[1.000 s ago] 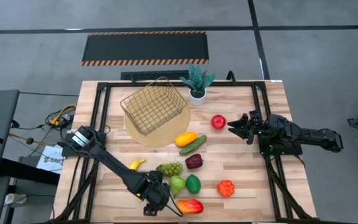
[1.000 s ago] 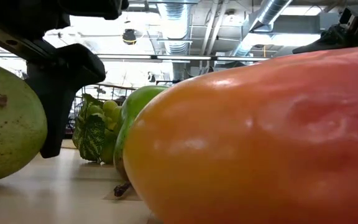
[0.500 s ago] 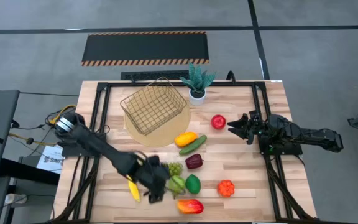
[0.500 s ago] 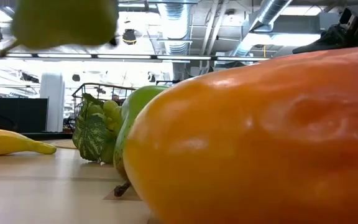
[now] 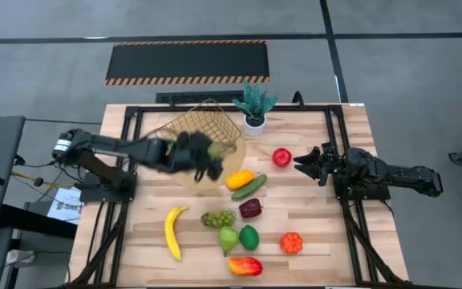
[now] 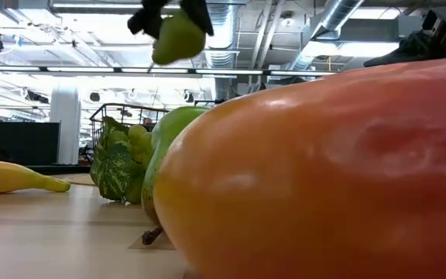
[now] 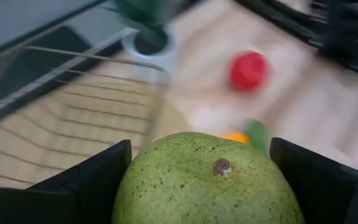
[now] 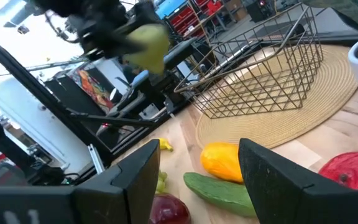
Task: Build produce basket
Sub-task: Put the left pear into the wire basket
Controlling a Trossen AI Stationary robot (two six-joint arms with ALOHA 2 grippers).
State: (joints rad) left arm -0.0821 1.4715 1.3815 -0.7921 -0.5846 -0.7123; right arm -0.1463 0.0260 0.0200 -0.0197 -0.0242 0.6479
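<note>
My left gripper (image 5: 201, 155) is shut on a green speckled pear (image 7: 207, 186) and is high above the near right side of the gold wire basket (image 5: 197, 135). The pear also shows high up in the low view (image 6: 178, 36). The basket rests on a round tan mat (image 5: 215, 178). My right gripper (image 5: 299, 164) is open and empty at the table's right, next to a red apple (image 5: 281, 156). A banana (image 5: 172, 231), grapes (image 5: 219, 217), a second pear (image 5: 228, 238) and other produce lie on the table's near half. My left gripper pinches the pear's two opposite sides between its fingers (image 7: 86, 186), with the pear's small brown end (image 7: 221, 165) turned toward the wrist camera. In the low view the fingers (image 6: 196, 9) come at the pear from above. The pear is lifted clear, above the basket.
A potted green plant (image 5: 254, 104) stands just right of the basket at the far edge. A yellow-orange mango (image 5: 240, 178), cucumber (image 5: 249, 187) and purple piece (image 5: 250, 208) lie mid-table. A green fruit (image 5: 249, 237), orange piece (image 5: 292, 242) and red-orange mango (image 5: 245, 266) lie near the front edge.
My left gripper has lifted the pear off the table near the front edge. It has carried the pear up and toward the far edge, to above the basket. My right arm has kept still.
</note>
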